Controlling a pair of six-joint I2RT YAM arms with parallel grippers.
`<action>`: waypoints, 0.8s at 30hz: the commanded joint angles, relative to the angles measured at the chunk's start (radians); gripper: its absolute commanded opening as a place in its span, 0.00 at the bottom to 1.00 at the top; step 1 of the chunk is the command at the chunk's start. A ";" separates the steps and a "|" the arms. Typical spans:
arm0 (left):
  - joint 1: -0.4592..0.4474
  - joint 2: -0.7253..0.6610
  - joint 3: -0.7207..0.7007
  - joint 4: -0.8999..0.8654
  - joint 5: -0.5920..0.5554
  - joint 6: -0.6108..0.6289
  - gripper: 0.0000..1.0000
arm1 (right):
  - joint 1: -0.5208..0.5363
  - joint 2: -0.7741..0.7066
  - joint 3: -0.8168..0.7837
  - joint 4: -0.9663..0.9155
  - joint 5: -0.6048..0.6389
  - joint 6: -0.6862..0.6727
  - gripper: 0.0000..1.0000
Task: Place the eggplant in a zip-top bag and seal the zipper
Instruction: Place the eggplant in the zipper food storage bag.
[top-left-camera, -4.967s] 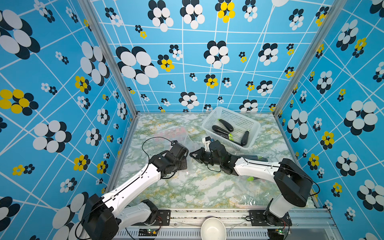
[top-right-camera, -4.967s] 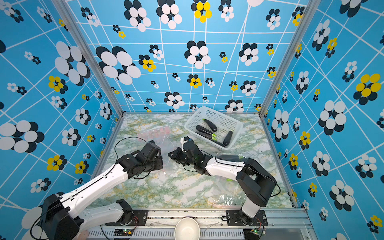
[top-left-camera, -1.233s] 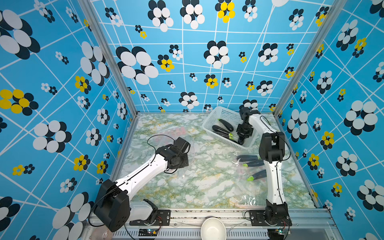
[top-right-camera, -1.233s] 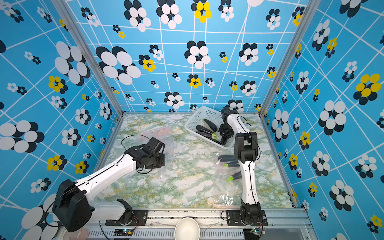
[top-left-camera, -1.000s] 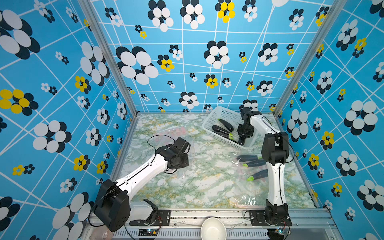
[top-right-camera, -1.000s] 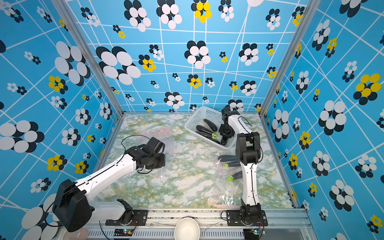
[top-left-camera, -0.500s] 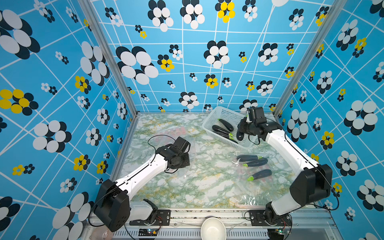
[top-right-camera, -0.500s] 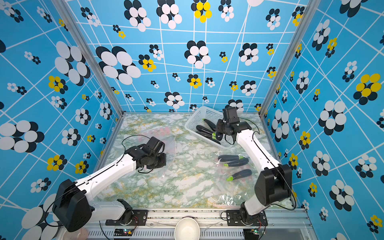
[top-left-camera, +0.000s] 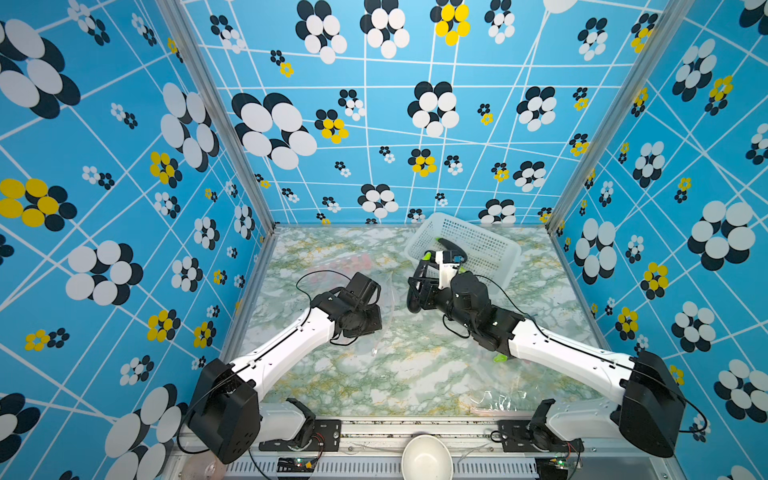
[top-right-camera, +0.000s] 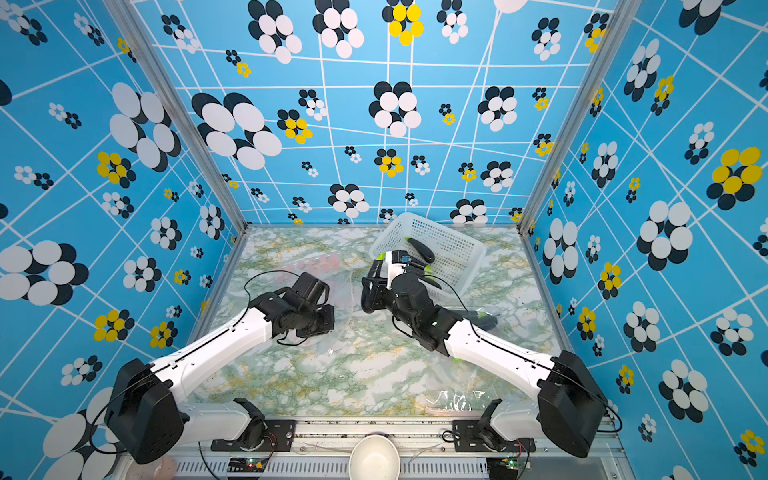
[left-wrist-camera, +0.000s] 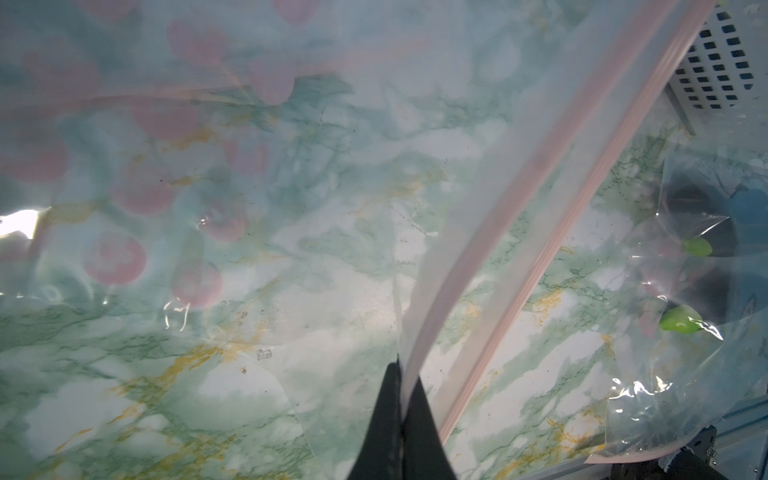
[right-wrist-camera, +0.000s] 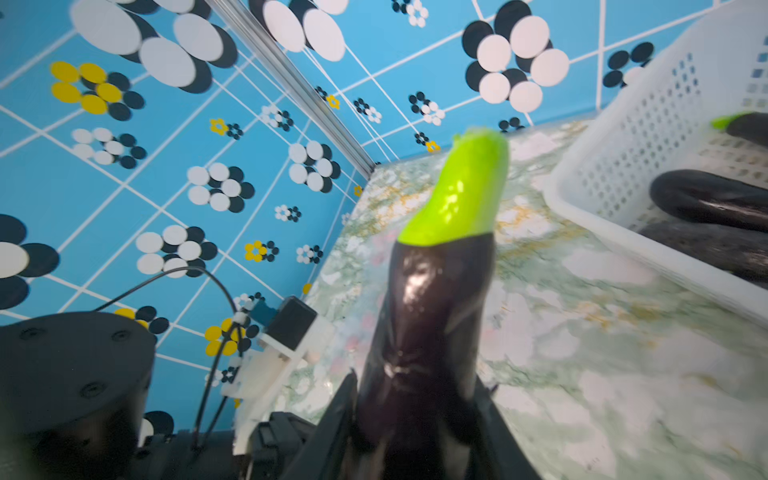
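Observation:
A dark purple eggplant (right-wrist-camera: 432, 299) with a green stem stands upright in my right gripper (right-wrist-camera: 415, 415), which is shut on its lower body. In both top views the eggplant (top-left-camera: 412, 305) (top-right-camera: 365, 305) hangs over the table's middle in the right gripper (top-left-camera: 417, 286), just right of the clear zip-top bag (top-left-camera: 386, 295). My left gripper (left-wrist-camera: 401, 374) is shut on the bag's upper lip beside the pink zipper strip (left-wrist-camera: 540, 166). The lip is lifted, and the bag (left-wrist-camera: 249, 166) lies over the marble. In a top view the left gripper (top-left-camera: 376, 322) sits at the bag's right edge.
A white basket (top-left-camera: 490, 249) at the back right holds more eggplants (top-left-camera: 455, 249). Bagged eggplants (top-right-camera: 482, 320) lie under the right forearm, and another clear bag (top-left-camera: 498, 399) lies front right. A white bowl (top-left-camera: 426, 457) sits on the front rail. Patterned walls close three sides.
The right arm has swung from the basket to the table's middle, carrying an eggplant up beside the bag. The left arm has stayed put, holding the bag's lip.

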 joint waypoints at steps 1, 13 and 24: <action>0.011 -0.011 0.020 0.031 0.050 -0.032 0.00 | 0.045 0.075 0.009 0.226 0.082 -0.001 0.32; 0.030 -0.070 -0.001 0.062 0.104 -0.073 0.00 | 0.094 0.231 0.018 0.369 0.172 -0.026 0.32; 0.050 -0.109 -0.022 0.097 0.127 -0.093 0.00 | 0.098 0.299 0.035 0.362 0.140 -0.042 0.34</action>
